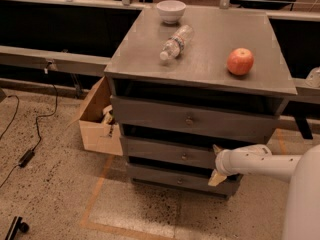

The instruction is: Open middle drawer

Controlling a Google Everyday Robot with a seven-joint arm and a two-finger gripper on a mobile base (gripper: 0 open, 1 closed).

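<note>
The grey cabinet [200, 64] has three stacked drawers. The middle drawer [165, 151] is a shallow grey front with a small round knob [184, 156] at its centre. Its front sits roughly in line with the drawers above and below. My gripper [216, 163] reaches in from the right on a white arm [260, 163] and sits against the right end of the middle drawer's front, to the right of the knob. It is open, with one cream fingertip [217, 148] at the drawer's upper edge and the other near its lower edge. Nothing is held.
On the cabinet top lie a plastic bottle [175, 43], a white bowl [171, 10] and a red apple [240, 61]. An open cardboard box [97, 121] stands against the cabinet's left side. A black cable [30, 134] trails over the floor at left. A long bench runs behind.
</note>
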